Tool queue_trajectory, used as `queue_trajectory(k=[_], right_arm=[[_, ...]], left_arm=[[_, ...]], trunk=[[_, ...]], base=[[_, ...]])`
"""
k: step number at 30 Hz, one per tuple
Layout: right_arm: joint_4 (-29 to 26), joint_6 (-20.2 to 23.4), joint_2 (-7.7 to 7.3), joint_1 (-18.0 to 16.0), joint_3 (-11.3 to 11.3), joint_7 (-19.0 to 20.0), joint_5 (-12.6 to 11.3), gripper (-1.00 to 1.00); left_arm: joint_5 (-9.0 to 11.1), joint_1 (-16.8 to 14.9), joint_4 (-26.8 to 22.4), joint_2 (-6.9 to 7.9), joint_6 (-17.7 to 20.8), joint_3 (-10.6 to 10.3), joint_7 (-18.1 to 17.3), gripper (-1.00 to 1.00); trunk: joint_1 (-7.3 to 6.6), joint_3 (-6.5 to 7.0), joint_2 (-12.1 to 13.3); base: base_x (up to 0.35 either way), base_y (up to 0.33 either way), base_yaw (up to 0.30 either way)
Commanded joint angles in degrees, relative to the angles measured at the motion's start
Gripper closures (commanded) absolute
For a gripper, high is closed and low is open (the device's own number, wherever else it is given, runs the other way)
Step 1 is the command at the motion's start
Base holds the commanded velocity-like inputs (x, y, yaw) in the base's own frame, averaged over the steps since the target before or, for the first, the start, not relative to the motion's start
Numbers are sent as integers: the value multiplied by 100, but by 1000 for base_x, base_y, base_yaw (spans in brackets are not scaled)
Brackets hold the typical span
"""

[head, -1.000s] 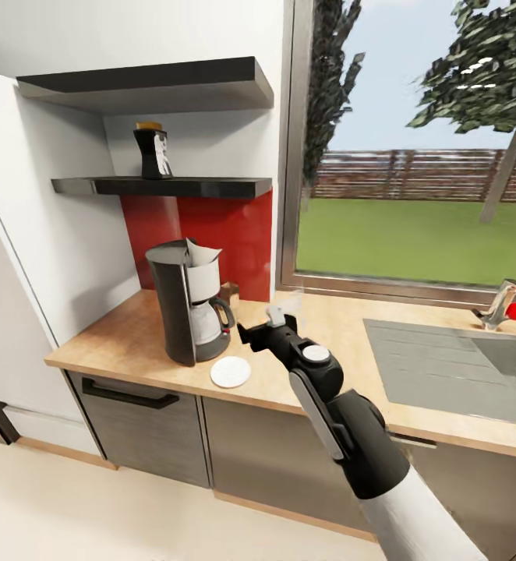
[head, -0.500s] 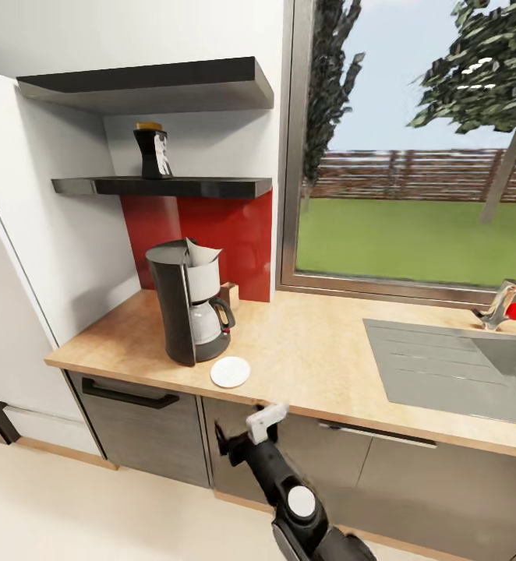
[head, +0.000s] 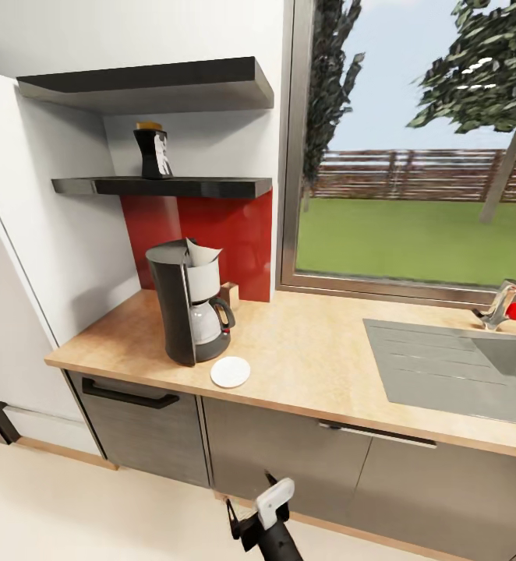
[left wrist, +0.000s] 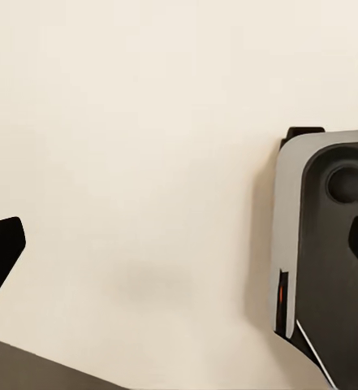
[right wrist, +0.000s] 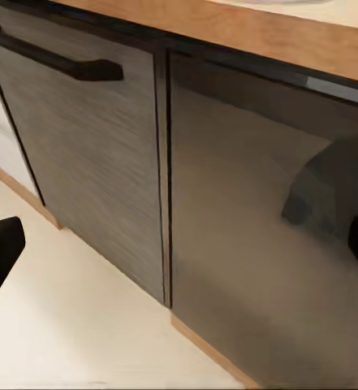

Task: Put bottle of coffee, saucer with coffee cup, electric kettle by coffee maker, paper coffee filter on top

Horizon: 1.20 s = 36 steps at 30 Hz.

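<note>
Kitchen shelf (head: 164, 186): bottle of coffee (head: 152, 150), white label unreadable.

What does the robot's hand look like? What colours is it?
In the head view, the right gripper is black with two thin black fingers and a white block on its body. In both wrist views, dark fingertips show at the picture's edges.

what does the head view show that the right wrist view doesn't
Head view alone: the coffee maker with the paper coffee filter on top, the saucer beside it, the bottle of coffee on the kitchen shelf, and the sink. Right wrist view alone: two dark fingertips wide apart. Shared: the kitchen countertop edge, grey cabinet fronts and black handle.
</note>
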<state>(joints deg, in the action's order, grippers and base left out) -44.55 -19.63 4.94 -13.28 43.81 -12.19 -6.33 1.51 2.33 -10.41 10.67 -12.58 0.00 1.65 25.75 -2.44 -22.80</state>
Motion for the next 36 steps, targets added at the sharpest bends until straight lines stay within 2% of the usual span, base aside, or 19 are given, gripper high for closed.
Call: queue_trajectory(k=[1,3,4,6,8,12,13,15,17,20,25,27,36], right_arm=[[184,-46,1,-10,36,-42,-289,-100],[514,-56,7,-9,27,-58,-868,-100],[592,-53,7,-9,21,-61,-1025,-100],[900,-12,1,-8,3,-66,-1620,-100],[1251,131,-19,-8,-20,-75,-2065,-100],[2073,659,-43,-8,-140,-118,-2560,-100],[2187,730,-45,-8,-188,-127,-2615,-100],[2535,925,-61,-8,-437,-145,-2796,-100],[2688,1058,-120,-10,-665,-151,-2889,-100],[2757,1367,-176,-10,-794,-152,-2929,-100],[2761,2113,-299,-15,-848,-147,-2942,-100],[2760,2269,-335,-16,-853,-140,-2938,-100],[2763,2375,-387,-11,-850,-118,-2927,-100]], left_arm=[[16,4,-13,-4,-13,2,10,-100],[18,4,-18,-9,-20,6,10,-100],[19,4,-19,-10,-21,7,10,-100],[30,4,-21,-16,-24,8,10,-100],[37,4,-19,-19,-25,10,10,-100],[41,4,-9,-36,-19,25,15,-100],[41,4,-8,-40,-17,25,16,-100],[42,4,-5,-72,-3,28,18,-100],[42,4,5,-142,9,25,19,-100],[25,4,35,-257,21,15,19,-100],[28,14,67,-334,19,29,19,-100],[31,19,72,-341,15,28,19,-100],[48,19,57,-348,16,37,19,-100]], trunk=[[4,-11,-12],[4,-11,-12],[4,-11,-12],[4,-11,-12],[4,-11,-12],[4,-11,-12],[4,-11,-12],[4,-11,-12],[4,-11,-12],[4,-11,-12],[4,-11,-12],[4,-11,-12],[4,-11,-12]], base=[[0,0,0],[0,0,0],[0,0,0],[0,0,0],[0,0,0],[0,0,0],[0,0,0],[0,0,0],[0,0,0],[0,0,0],[0,0,-15],[0,0,-145],[0,0,-256]])
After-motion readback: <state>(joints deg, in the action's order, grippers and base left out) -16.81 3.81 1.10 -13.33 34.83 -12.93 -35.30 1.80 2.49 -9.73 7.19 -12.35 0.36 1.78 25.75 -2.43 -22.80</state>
